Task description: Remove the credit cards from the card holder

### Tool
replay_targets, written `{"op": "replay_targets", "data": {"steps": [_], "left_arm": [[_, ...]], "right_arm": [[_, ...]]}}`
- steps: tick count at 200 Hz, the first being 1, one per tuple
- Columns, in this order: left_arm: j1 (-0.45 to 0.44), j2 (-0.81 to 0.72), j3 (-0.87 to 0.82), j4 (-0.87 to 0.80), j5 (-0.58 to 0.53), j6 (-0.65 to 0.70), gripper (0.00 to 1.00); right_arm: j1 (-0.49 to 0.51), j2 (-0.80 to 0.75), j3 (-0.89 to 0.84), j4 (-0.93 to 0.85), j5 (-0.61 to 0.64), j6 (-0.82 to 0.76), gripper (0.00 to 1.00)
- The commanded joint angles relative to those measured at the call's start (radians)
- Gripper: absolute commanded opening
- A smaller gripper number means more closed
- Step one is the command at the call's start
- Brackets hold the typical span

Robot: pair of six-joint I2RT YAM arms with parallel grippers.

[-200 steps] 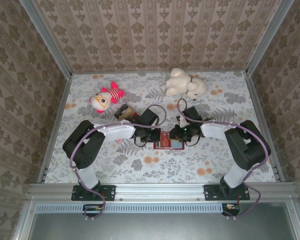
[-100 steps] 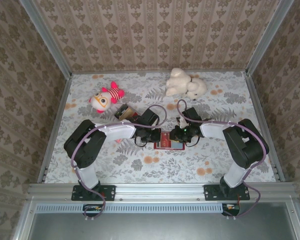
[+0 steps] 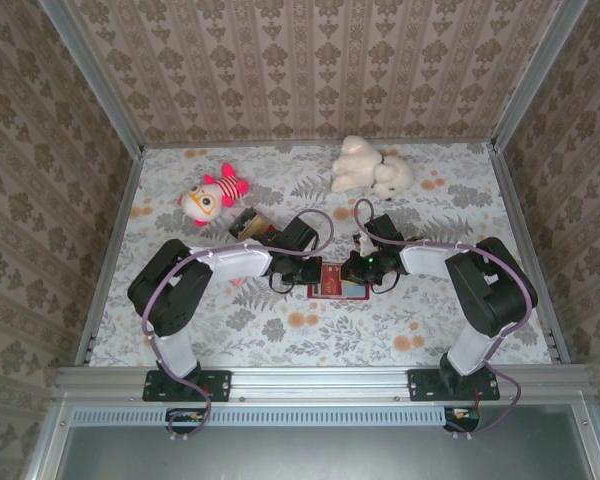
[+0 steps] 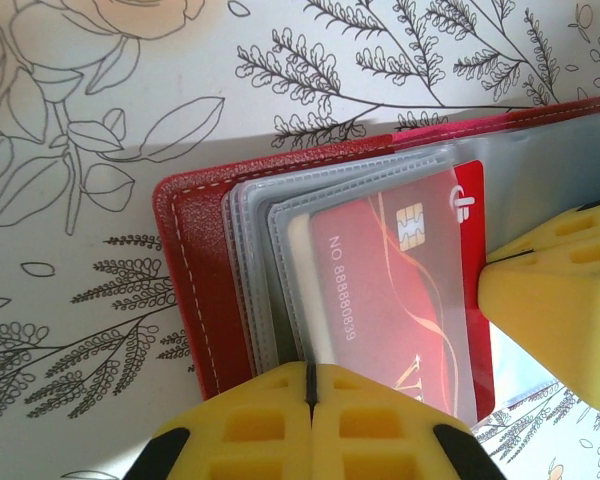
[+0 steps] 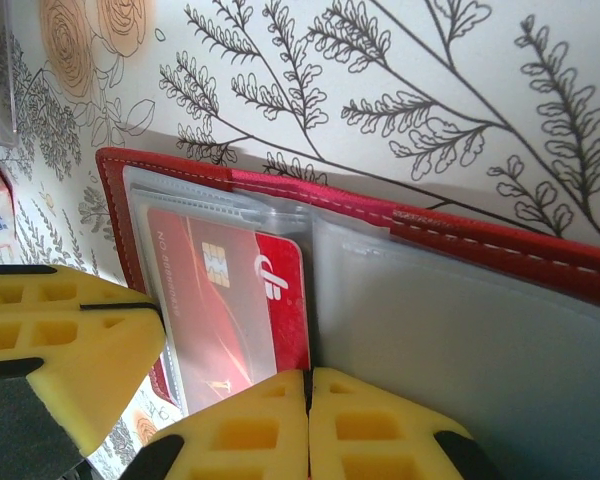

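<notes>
A red card holder (image 3: 340, 283) lies opened flat in the middle of the flowered table (image 3: 280, 330). Its white-stitched red cover frames layered clear and grey plastic pockets. A red credit card (image 4: 390, 290) with a gold chip, a white logo and a printed number sits tucked inside one clear pocket near one end.

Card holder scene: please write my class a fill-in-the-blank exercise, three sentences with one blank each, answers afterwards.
1. The open card holder has an outer cover coloured ___.
2. The credit card in its clear pocket carries a gold ___.
3. The left pincer has foam pads coloured ___.
Missing words: red; chip; yellow.
</notes>
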Motion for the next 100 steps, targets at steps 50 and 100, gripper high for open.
{"op": "replay_targets", "data": {"steps": [50, 100], "left_arm": [[0.000, -0.003, 0.013, -0.066, -0.025, 0.019, 0.00], [0.004, -0.040, 0.012, 0.012, 0.030, 0.006, 0.00]], "right_arm": [[-0.013, -0.056, 0.001, -0.103, 0.115, -0.013, 0.04], [-0.015, -0.040, 0.005, -0.089, 0.090, -0.017, 0.03]]}}
